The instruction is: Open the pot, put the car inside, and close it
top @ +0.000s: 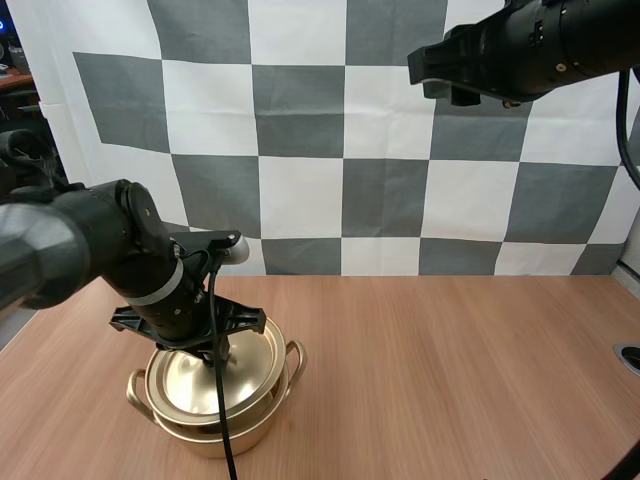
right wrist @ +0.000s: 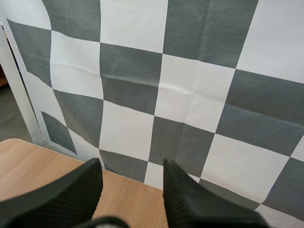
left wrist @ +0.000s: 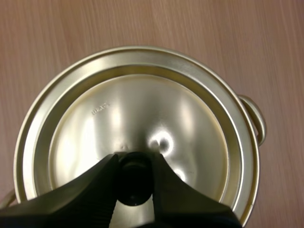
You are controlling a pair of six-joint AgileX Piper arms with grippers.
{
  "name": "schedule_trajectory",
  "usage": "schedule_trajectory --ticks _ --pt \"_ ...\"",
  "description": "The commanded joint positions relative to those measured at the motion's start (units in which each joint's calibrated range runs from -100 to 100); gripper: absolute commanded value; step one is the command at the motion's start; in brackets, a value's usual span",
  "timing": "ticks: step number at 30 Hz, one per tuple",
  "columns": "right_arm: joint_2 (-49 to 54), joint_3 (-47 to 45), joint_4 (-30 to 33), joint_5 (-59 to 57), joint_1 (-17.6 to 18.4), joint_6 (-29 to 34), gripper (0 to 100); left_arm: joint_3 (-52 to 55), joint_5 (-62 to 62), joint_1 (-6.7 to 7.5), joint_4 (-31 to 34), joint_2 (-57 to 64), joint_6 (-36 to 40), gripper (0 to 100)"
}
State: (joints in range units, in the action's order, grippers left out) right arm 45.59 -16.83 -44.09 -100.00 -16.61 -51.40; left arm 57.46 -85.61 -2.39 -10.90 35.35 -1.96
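The high view looks forward and down over the desk (top: 450, 380), the pot (top: 215, 437) near. The left wrist view looks straight down, close above the pot's lid (left wrist: 137, 109), which both share; the right one faces forward, away from the pot.

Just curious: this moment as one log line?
left fingers: shut on lid knob | lid: just above pot | right fingers: open, raised, empty

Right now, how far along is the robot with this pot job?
It looks nearly finished. In hand: the left tool is shut on the black knob of the round gold metal lid, which is tilted just above the shiny gold two-handled pot. The right tool hangs open, raised high, holding nothing. Left to do: setting the lid down on the pot, letting go of it.
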Motion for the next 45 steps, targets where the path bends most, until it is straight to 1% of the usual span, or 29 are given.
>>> schedule_trajectory --ticks 1,7,16,21,33,39,41,45 --pt "0.0 -0.1 -0.1 0.0 0.0 0.0 67 0.0 -0.6 0.01 0.0 -1.4 0.0 0" --pt "0.0 -0.1 -0.1 0.0 0.0 0.0 67 0.0 -0.8 0.01 -0.4 -4.5 0.0 0" --pt "0.0 -0.1 -0.1 0.0 0.0 -0.3 67 0.0 -0.2 0.01 -0.4 -4.3 0.0 0" --pt "0.0 -0.1 -0.1 0.0 0.0 -0.3 67 0.0 0.5 0.01 1.1 -4.3 0.0 0" --pt "0.0 -0.1 -0.1 0.0 0.0 -0.3 67 0.0 0.5 0.01 0.9 -4.3 0.4 0" --pt "0.0 -0.1 -0.1 0.0 0.0 -0.3 67 0.0 -1.6 0.01 2.5 -4.3 -0.1 0" --pt "0.0 -0.1 -0.1 0.0 0.0 -0.3 67 0.0 -1.8 0.01 3.1 -4.3 -0.1 2" --pt "0.0 -0.1 -0.1 0.0 0.0 -0.4 66 0.0 -2.0 0.01 4.2 -4.3 -0.5 12"
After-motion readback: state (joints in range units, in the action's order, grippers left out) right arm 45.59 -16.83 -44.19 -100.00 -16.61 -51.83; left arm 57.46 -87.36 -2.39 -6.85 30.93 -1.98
